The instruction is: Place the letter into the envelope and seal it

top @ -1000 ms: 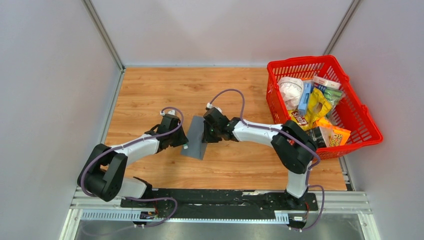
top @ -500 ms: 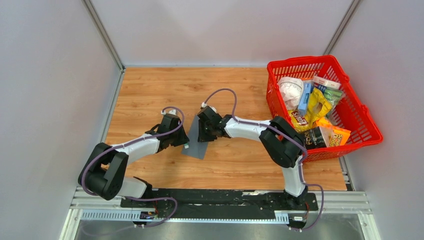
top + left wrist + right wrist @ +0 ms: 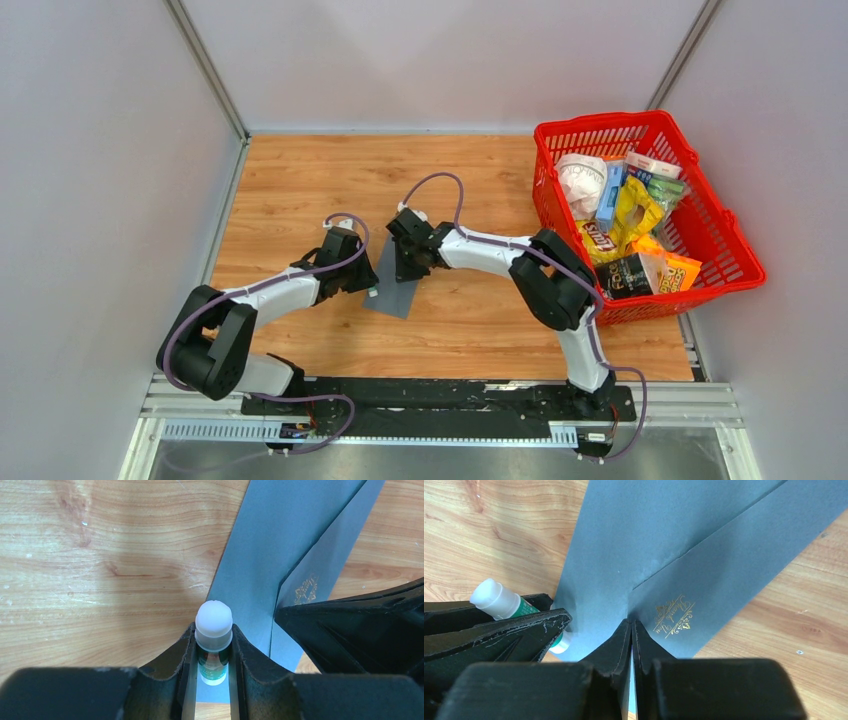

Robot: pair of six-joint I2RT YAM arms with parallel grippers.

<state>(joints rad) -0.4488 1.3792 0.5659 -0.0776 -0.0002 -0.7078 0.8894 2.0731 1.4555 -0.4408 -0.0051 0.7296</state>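
Letter apparently inside the dark slate-grey paper envelope (image 3: 390,296), sealing remains: closed right gripper (image 3: 630,623) meets its folded flap (image 3: 724,560), left gripper (image 3: 213,631) clamps a green white-capped glue stick (image 3: 214,620).

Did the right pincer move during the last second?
Yes. The right pincer slid left over the envelope, farther from the red basket.

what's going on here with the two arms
The left gripper holds a small white-capped glue stick at the edge of the dark grey envelope, which lies flat on the wooden table. The right gripper, shut, has its tips down at the gold-printed flap. No letter is in sight.
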